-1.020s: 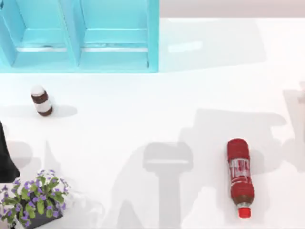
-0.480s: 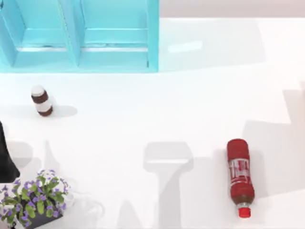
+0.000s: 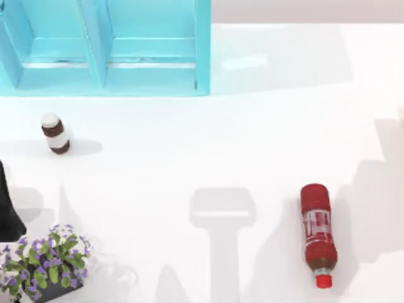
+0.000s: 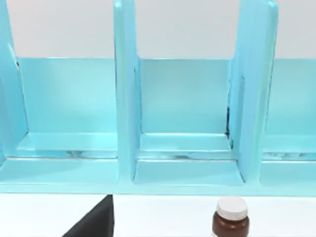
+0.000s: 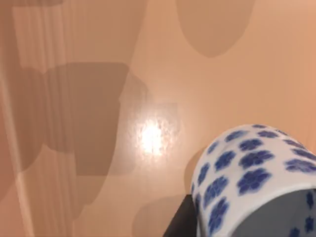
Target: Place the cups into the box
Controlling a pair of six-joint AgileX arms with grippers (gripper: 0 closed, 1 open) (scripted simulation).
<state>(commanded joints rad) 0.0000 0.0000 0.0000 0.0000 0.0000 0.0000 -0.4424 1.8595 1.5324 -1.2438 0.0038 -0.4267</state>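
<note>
A white cup with blue flowers [image 5: 247,163] lies close in front of the right wrist camera, above a tan surface. My right gripper [image 5: 247,227] is shut on it, and one dark finger [image 5: 178,224] shows beside the cup's wall. The light blue box [image 3: 202,50] stands at the table's back left, its open compartments facing the table. The left wrist view looks into those compartments of the box [image 4: 126,98]. My left arm [image 3: 7,211] is parked at the table's left edge.
A brown jar with a white cap [image 3: 55,132] stands in front of the box, also seen as the jar [image 4: 230,222]. A red bottle [image 3: 317,233] lies at the front right. A pot of purple flowers [image 3: 47,262] sits at the front left corner.
The arm shadows on the right side of the table have slid further right. The jar, the bottle, the flower pot and the left arm have not moved.
</note>
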